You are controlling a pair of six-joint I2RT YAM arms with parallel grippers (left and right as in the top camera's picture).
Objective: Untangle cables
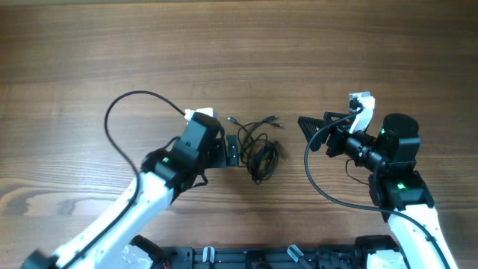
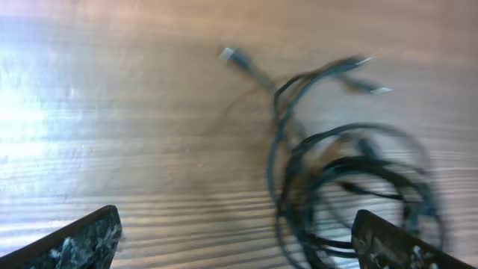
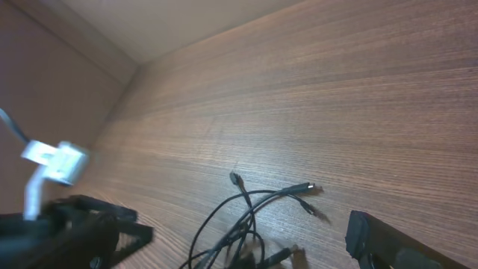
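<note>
While both arms sit low over the wooden tabletop [image 1: 224, 45], the cables [image 1: 258, 147] lie on it as one black tangle between the two grippers.

Left gripper [image 1: 233, 149]: just beside the tangle's near edge. Overhead view doesn't settle whether it touches. Jaws spread wide, holding nothing. In the left wrist view its fingertips [image 2: 82, 243] sit at the bottom corners, far apart. The tangle lies ahead of the gripper, off-centre toward the finger at the frame's right, and the lowest loops come down close beside that finger. Loops overlap and are blurred, so strand count can't be told. One plug end [image 2: 228, 54] sticks out farther ahead, clear of the bunch, on a single strand. Two more plug ends poke out at the far side.

Right gripper [image 1: 305, 133]: points at the tangle from the opposite side but stays apart from it, with bare wood between. Also wide open and empty. In the right wrist view its fingers [image 3: 396, 239] show at the bottom corners with the tangle ahead, roughly on the line between them. Curling strands rise from the bottom edge of that view, and three plug ends fan out beyond the loops, away from the gripper
</note>
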